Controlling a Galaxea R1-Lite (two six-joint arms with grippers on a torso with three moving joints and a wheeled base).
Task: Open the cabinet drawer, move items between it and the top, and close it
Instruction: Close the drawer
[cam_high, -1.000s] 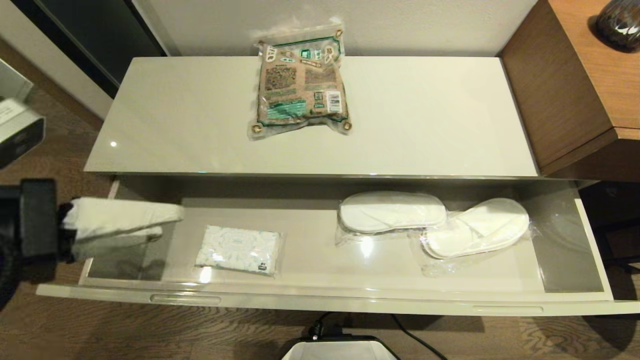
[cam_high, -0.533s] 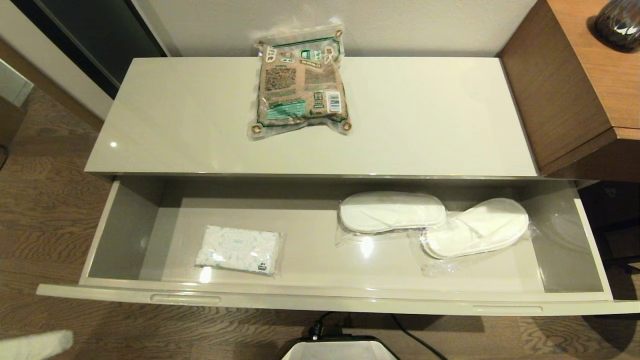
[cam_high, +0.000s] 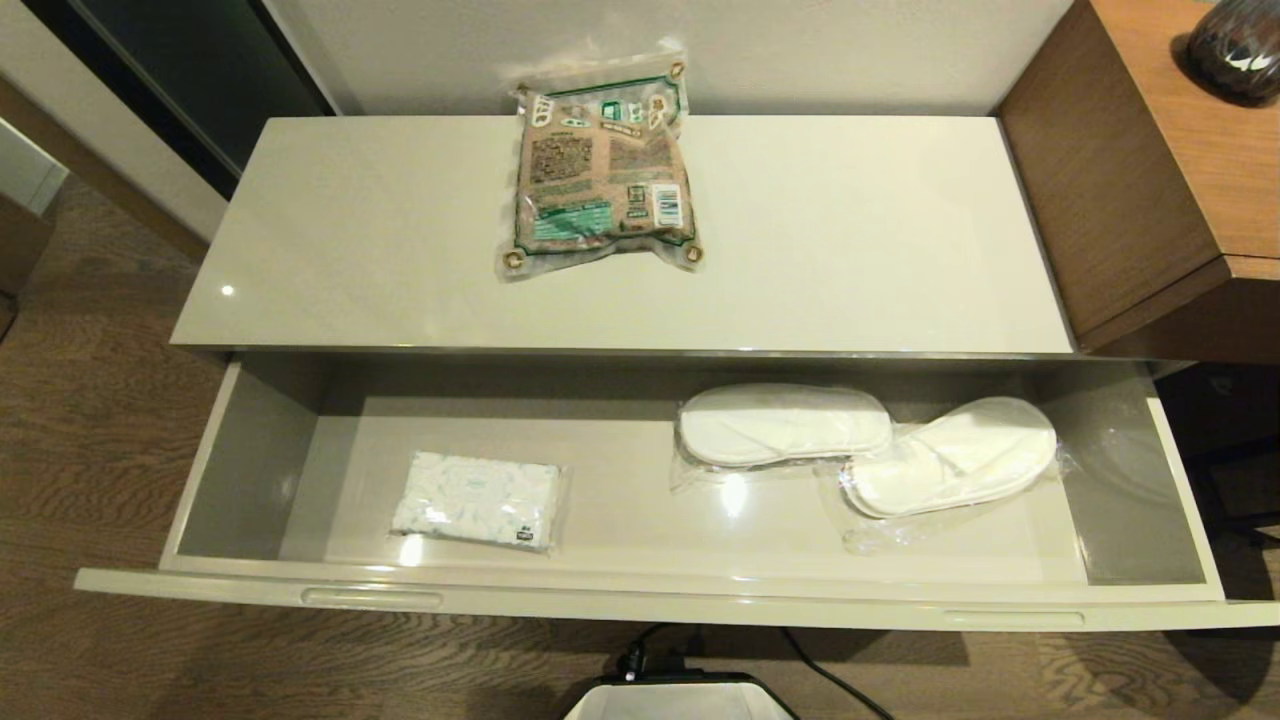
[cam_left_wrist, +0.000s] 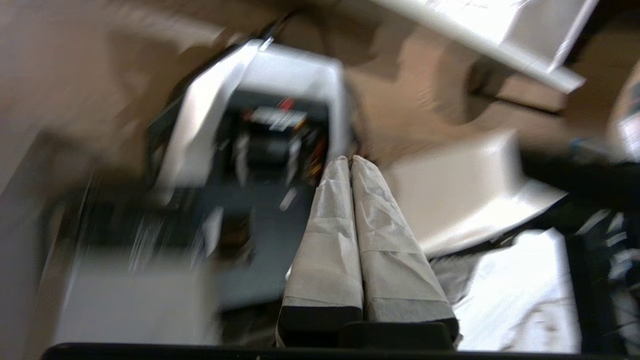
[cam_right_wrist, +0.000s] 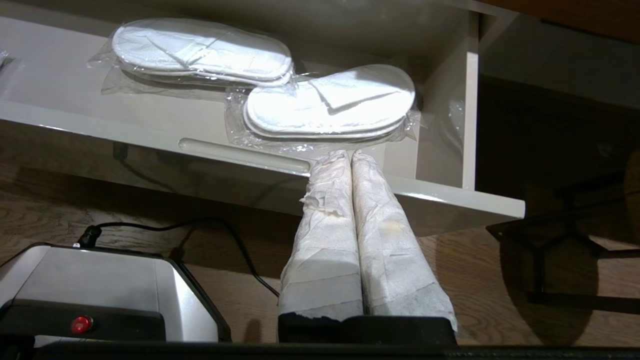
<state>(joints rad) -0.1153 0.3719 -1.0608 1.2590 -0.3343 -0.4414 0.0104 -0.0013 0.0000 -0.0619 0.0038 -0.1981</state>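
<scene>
The cabinet drawer (cam_high: 640, 600) stands pulled wide open below the glossy beige top (cam_high: 850, 230). Inside it lie a tissue pack (cam_high: 475, 498) toward the left and two wrapped pairs of white slippers (cam_high: 785, 425) (cam_high: 950, 458) toward the right. A brown snack bag with a green band (cam_high: 603, 170) rests on the top near the wall. Neither arm shows in the head view. My left gripper (cam_left_wrist: 350, 159) is shut and empty, over the robot's base. Below the drawer's right handle slot (cam_right_wrist: 245, 155), my right gripper (cam_right_wrist: 348, 154) hangs shut and empty; the slippers (cam_right_wrist: 330, 102) lie beyond it.
A taller brown wooden unit (cam_high: 1150, 170) adjoins the cabinet's right end, with a dark vase (cam_high: 1235, 45) on it. The robot's base (cam_high: 680, 700) and a black cable (cam_high: 830, 675) lie on the wooden floor before the drawer. A dark stand (cam_right_wrist: 555, 250) is on the floor to the right.
My left gripper, open over the drawer's left end a second ago, has pulled back and slightly up out of the head view and shut. The items and right arm have not moved.
</scene>
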